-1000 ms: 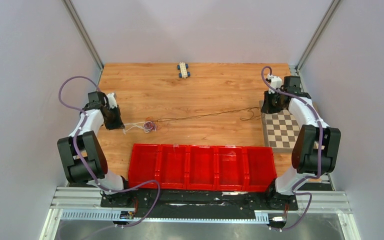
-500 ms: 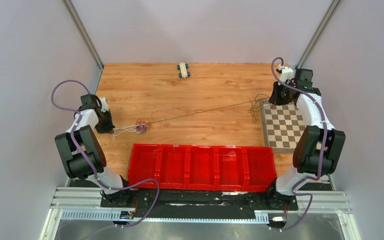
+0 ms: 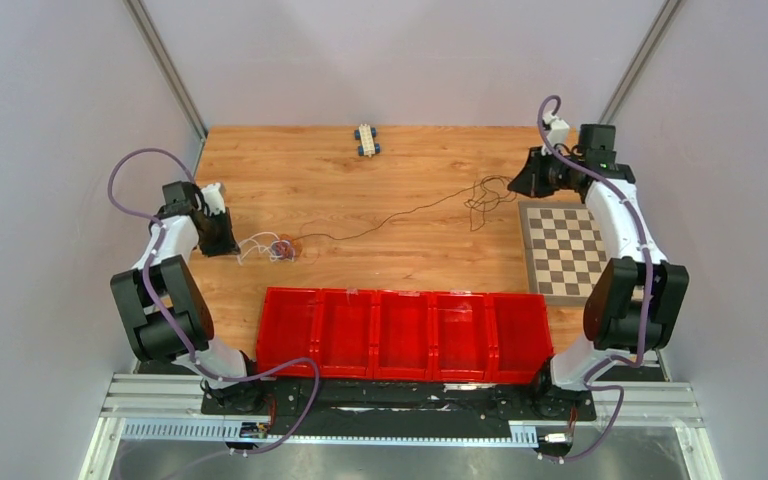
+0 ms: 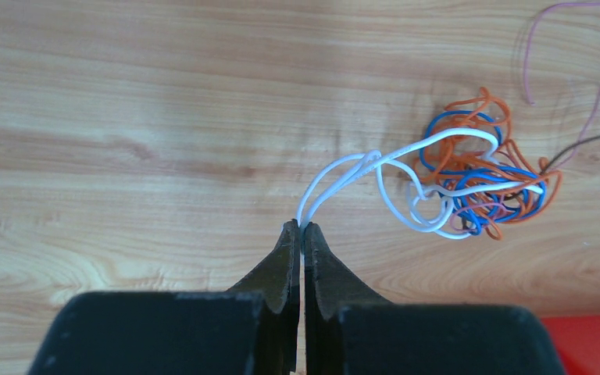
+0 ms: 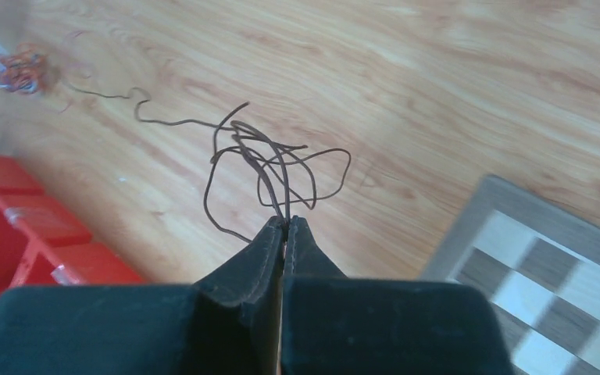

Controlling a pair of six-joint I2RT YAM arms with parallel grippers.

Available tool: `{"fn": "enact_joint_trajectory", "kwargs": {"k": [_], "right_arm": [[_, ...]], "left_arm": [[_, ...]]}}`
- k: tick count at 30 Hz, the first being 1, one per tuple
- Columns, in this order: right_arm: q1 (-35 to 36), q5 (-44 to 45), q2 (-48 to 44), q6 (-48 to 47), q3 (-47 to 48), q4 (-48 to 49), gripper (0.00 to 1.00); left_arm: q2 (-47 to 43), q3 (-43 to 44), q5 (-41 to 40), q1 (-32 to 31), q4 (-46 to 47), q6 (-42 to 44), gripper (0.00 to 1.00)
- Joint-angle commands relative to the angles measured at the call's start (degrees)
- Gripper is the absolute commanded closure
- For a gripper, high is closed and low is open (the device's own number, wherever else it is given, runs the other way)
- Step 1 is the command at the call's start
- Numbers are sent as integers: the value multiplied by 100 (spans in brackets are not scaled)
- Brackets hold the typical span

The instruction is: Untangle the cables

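The cables form a small orange, blue and white knot [image 3: 283, 248] [image 4: 480, 183] on the wooden table, left of centre. My left gripper [image 3: 230, 245] [image 4: 302, 226] is shut on a white cable [image 4: 344, 176] that loops out of the knot. A thin black cable [image 3: 390, 215] runs slack from the knot to the far right and ends in loose loops [image 5: 266, 164]. My right gripper [image 3: 513, 187] [image 5: 286, 221] is shut on those loops. A reddish cable [image 4: 527, 55] trails off beyond the knot, and the knot [image 5: 19, 70] shows far off in the right wrist view.
A row of red bins [image 3: 405, 330] [image 5: 16, 226] stands along the near side. A chessboard [image 3: 560, 250] [image 5: 562, 289] lies at the right, just below my right gripper. A small toy car [image 3: 366, 140] sits at the back edge.
The black cable was pulled taut half a second ago and now lies slack with loops. My right gripper has risen and moved toward the back edge, and my left gripper has hardly moved.
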Motion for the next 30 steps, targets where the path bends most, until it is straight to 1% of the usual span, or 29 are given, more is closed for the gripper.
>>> {"fn": "enact_joint_trajectory", "kwargs": {"k": [1, 3, 5, 6, 7, 10, 12, 15, 17, 20, 23, 27, 30], "right_arm": [[423, 59, -67, 210, -190, 11, 89], [421, 737, 267, 144, -161, -56, 70], [410, 1153, 604, 86, 2, -223, 53], [408, 1259, 682, 75, 77, -275, 45], [414, 1292, 721, 74, 112, -282, 42], [451, 1078, 693, 9, 89, -293, 40], [539, 704, 625, -108, -1, -336, 40], [821, 466, 553, -317, -200, -379, 41], [1189, 433, 547, -438, -319, -389, 42], [1580, 467, 572, -570, -444, -344, 41], [1936, 548, 759, -439, -419, -120, 37], [2374, 832, 1261, -195, -122, 6, 31], [2712, 1323, 1615, -109, -1, 127, 29]], "left_arm": [[-274, 253, 472, -21, 17, 69, 100], [-284, 258, 495, -21, 7, 45, 100], [-297, 240, 512, -21, -6, 21, 100], [-309, 230, 522, -21, -15, 15, 100], [-318, 208, 521, -23, -12, -8, 100], [-333, 149, 555, -21, -14, -44, 100], [-331, 115, 563, -17, -3, -76, 100], [-299, 98, 567, -21, 8, -120, 100], [-268, 102, 553, -25, 9, -131, 100], [-242, 138, 545, -21, -9, -145, 100], [-222, 140, 556, -19, -19, -162, 100], [-190, 157, 566, -21, -65, -197, 100], [-197, 155, 557, -25, -74, -217, 100]]}}
